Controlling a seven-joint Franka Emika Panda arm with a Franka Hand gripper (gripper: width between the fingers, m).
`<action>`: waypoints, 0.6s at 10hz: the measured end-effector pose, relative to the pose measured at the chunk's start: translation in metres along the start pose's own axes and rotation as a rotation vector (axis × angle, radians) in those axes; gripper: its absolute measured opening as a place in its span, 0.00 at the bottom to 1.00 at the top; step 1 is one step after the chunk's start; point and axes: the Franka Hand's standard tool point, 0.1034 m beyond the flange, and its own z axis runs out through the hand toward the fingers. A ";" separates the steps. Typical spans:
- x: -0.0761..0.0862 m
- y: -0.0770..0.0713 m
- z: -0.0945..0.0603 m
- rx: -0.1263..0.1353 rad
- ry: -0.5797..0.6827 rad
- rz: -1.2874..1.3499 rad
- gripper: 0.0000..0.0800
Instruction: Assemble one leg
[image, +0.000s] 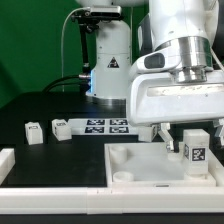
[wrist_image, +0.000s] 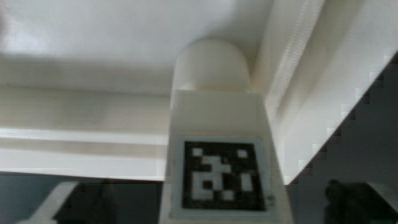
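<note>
My gripper (image: 190, 136) is open at a leg (image: 194, 149), a small white block with a black-and-white tag. The leg stands on the far right part of the large white tray-like part (image: 125, 168). In the wrist view the leg (wrist_image: 221, 130) stands between my dark fingers (wrist_image: 64, 203). Its square end sits on the tray's round corner post, close to a raised rim.
Two loose legs (image: 36, 131) (image: 62, 128) lie on the black table at the exterior view's left. The marker board (image: 105, 125) lies behind the tray. A white block (image: 5, 162) sits at the left edge. A lamp-like stand (image: 108, 60) is at the back.
</note>
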 end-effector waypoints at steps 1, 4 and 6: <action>0.000 0.000 0.000 0.000 0.000 0.000 0.78; 0.000 0.000 0.000 0.000 0.000 0.000 0.81; 0.000 0.000 0.000 0.000 0.000 0.000 0.81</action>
